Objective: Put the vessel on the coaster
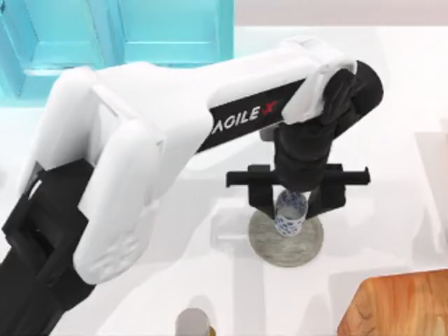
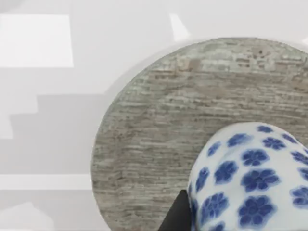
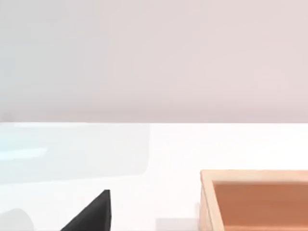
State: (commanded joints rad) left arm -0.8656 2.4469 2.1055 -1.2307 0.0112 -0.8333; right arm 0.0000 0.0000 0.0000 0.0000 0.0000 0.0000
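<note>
Near the middle of the white tabletop, a little toward its front edge, a flat round grey stone coaster (image 1: 285, 239) lies with a small tumbler (image 1: 290, 214) patterned in blue flowers over it. The left gripper (image 1: 290, 203) comes down from above, its black fingers set on either side of the tumbler and closed around it. In the left wrist view the tumbler (image 2: 250, 178) sits above the coaster's (image 2: 159, 139) grey surface, within its rim; whether its base already touches the stone cannot be told. The carrying looks done; what seems left is to set the tumbler down if needed, let go and lift away. A wooden tray (image 1: 395, 304) occupies the front right corner. A grey-topped cylinder (image 1: 192, 322) stands at the front edge. The right arm is parked, one dark fingertip (image 3: 91, 214) visible beside the tray (image 3: 255, 199).
</note>
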